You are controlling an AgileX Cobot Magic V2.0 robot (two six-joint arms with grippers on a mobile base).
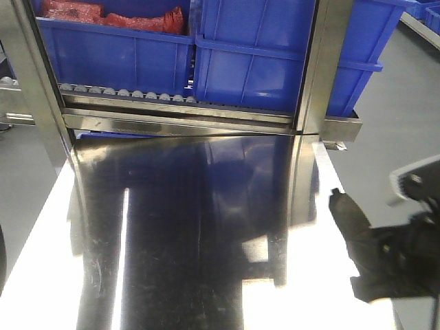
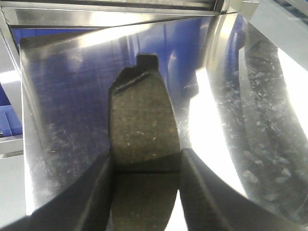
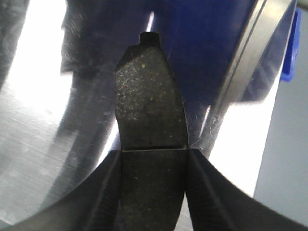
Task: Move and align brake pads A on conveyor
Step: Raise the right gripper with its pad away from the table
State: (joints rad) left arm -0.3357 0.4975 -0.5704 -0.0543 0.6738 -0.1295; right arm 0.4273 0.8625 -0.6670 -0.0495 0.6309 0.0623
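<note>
The shiny steel table [image 1: 206, 240] is the biggest thing here. Behind it, a rack holds blue bins [image 1: 254, 62]. One has red stuff [image 1: 137, 17] in it; I cannot see into the others. Conveyor rollers are in view under the bins. The left gripper [image 2: 146, 161] squeezes a brake pad [image 2: 142, 120] by its side edges at the middle groove, over the table. The right gripper [image 3: 153, 159] pinches the second pad [image 3: 150, 101] the same way. The pads look hard, flat and a bit heavy, so holding them near the middle seems best.
</note>
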